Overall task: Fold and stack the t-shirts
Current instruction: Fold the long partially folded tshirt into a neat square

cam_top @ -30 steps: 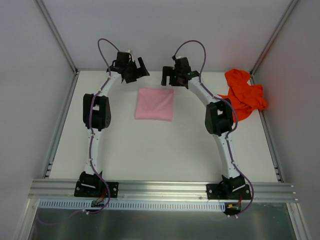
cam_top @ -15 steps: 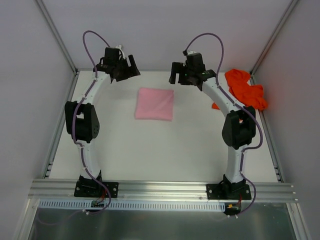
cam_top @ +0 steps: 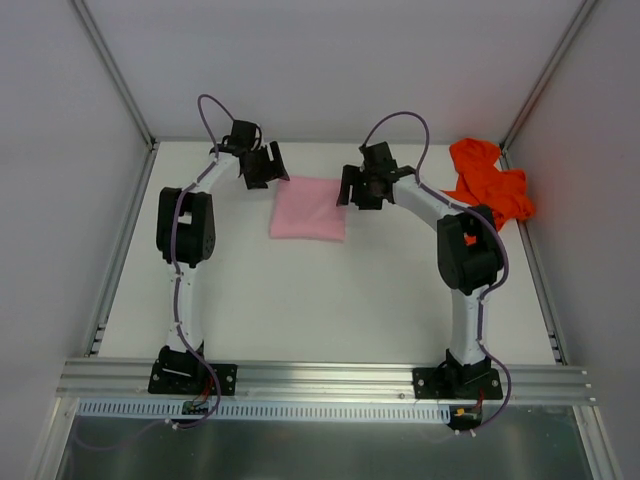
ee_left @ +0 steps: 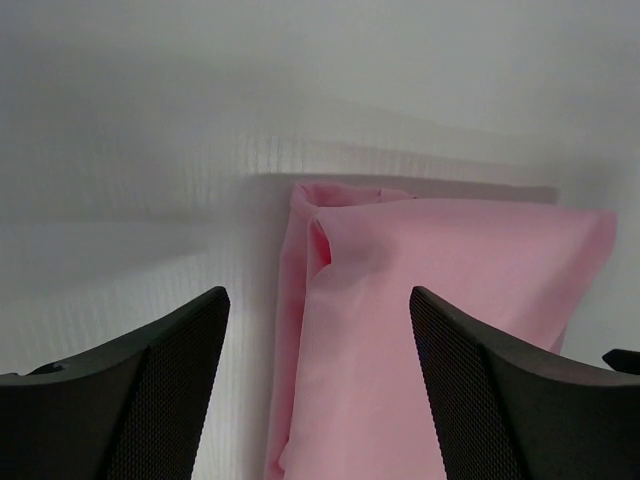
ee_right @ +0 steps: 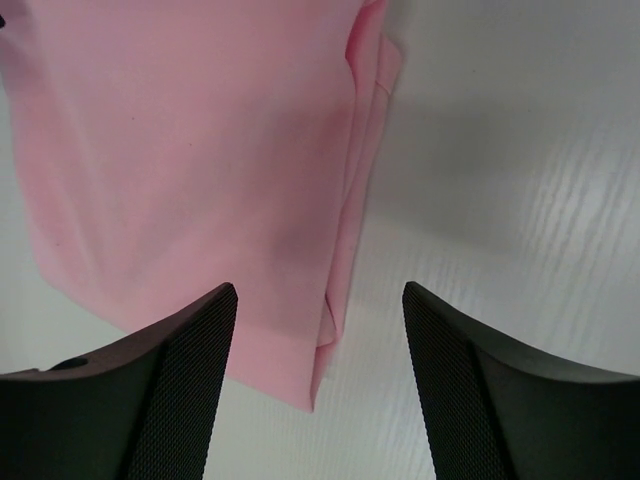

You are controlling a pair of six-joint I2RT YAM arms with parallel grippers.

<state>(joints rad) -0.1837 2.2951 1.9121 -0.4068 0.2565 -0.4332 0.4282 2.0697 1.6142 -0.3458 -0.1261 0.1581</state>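
the folded pink t-shirt (cam_top: 308, 210) lies flat in the middle of the tabletop (cam_top: 300, 300). the left jaws and right jaws stand over its far left and right corners, both spread wide and holding nothing. the orange-red t-shirt (cam_top: 490, 185) lies crumpled in the far right corner.

Overhead view is lit brightly and evenly. Soft shadow is cast on the counter (ee_left: 130, 210) beyond the left hand (ee_left: 316, 300); streaky sheen is picked up just right of the right hand (ee_right: 318, 295).
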